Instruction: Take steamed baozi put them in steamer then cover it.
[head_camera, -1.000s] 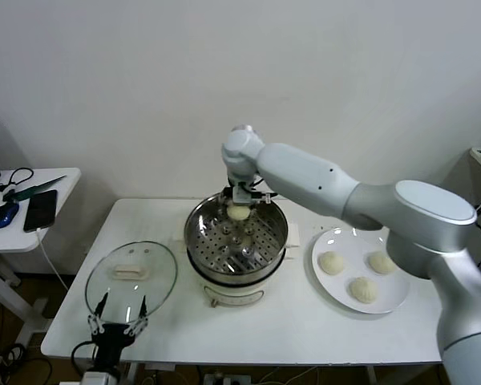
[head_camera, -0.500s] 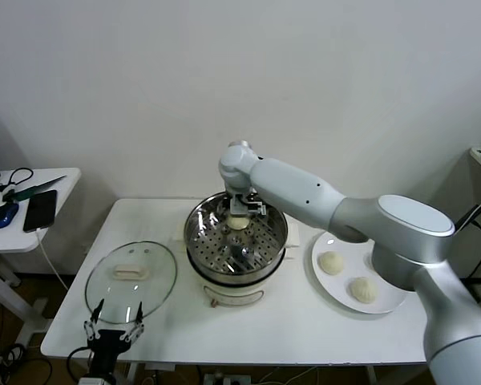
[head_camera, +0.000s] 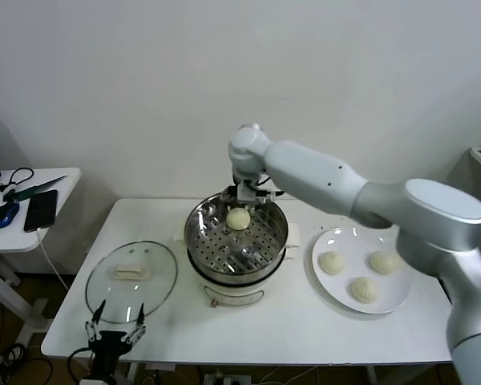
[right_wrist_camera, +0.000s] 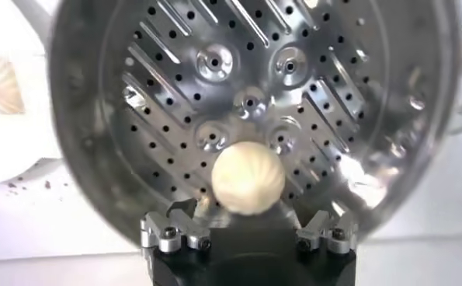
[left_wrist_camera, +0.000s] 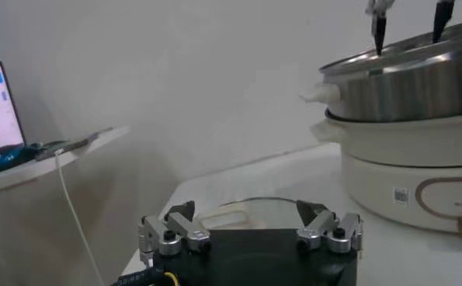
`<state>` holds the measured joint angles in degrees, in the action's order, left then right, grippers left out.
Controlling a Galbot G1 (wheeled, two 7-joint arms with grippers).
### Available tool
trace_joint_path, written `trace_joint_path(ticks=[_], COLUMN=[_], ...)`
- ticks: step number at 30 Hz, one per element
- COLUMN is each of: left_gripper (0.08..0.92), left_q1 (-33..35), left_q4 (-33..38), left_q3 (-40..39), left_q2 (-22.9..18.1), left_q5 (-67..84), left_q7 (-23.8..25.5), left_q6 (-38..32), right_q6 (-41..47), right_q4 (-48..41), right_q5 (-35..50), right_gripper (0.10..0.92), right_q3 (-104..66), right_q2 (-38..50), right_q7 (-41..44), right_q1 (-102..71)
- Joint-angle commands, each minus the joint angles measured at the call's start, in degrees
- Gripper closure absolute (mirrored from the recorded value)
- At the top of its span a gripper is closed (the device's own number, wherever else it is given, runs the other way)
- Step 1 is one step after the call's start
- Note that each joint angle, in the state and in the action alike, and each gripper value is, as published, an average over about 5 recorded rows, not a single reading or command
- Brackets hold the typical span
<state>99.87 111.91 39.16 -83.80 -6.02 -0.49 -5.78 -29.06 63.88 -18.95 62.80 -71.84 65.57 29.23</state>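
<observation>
Left: the left gripper (head_camera: 115, 330) hangs parked, fingers spread wide, just beside the round clear glass cover (head_camera: 131, 280). Centre: one cream-white steamed baozi (head_camera: 239, 218) lies free on the shiny steel steamer (head_camera: 199, 239) floor; the right gripper (head_camera: 249, 194) stands directly above, fingers apart, empty. Right: three baozi on the white plate (head_camera: 397, 301), nearer the right arm.

I saw a white table (head_camera: 305, 325). On it sat the steamer (head_camera: 236, 257) in the middle, the glass cover (head_camera: 131, 277) on the left, and a white plate (head_camera: 337, 293) on the right.
</observation>
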Motion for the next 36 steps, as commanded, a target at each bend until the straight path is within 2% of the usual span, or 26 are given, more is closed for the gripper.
trace_joint_path(ticks=[1,5,8,11,17,22,29,36], left_gripper=[0.177,0.177,0.177,0.177,0.177,0.177,0.177,0.177], left_q1=[0.36,0.68,0.22,-0.64,-0.76,0.08,0.36,0.62], left_q4=[0.27,0.44,0.79,1.42,2.19,2.78,3.26,3.17], left_q3=[-0.50,-1.16,-1.66,-2.28,-2.58,-2.08,-2.15,-1.88], left_q2=[0.43,0.41,0.22,-0.05,-0.40,-0.58,-0.58,-0.84], left_q5=[-0.34,-0.66,-1.03,-1.75,-2.41,-1.79,-1.94,-2.11], left_q7=[0.17,0.42,0.70,0.88,0.90,0.89,0.74,0.64], left_q6=[-0.03,0.02,0.45,1.02,1.35,1.54,1.77,1.81], right_q6=[12.70,29.18,39.85,44.51,44.18,43.60,42.97,42.37], right_q4=[11.16,17.73,18.12,15.43,11.99,9.89,2.56,-2.90], right_q5=[22.80,36.69,42.69,44.68,41.53,34.33,26.42,23.96], right_gripper=[0.203,0.203,0.203,0.203,0.203,0.203,0.203,0.203], right_q3=[8.93,15.06,14.25,12.15,11.21,5.28,-7.16,-10.10], right_q2=[13.89,23.33,28.96,32.49,37.30,38.41,34.11,28.97], right_q7=[-3.96,-8.25,-8.70,-8.52,-5.67,-4.77,-4.96,-4.79], right_q1=[11.53,15.66,13.87,10.29,1.88,-8.05,-22.82,-26.55])
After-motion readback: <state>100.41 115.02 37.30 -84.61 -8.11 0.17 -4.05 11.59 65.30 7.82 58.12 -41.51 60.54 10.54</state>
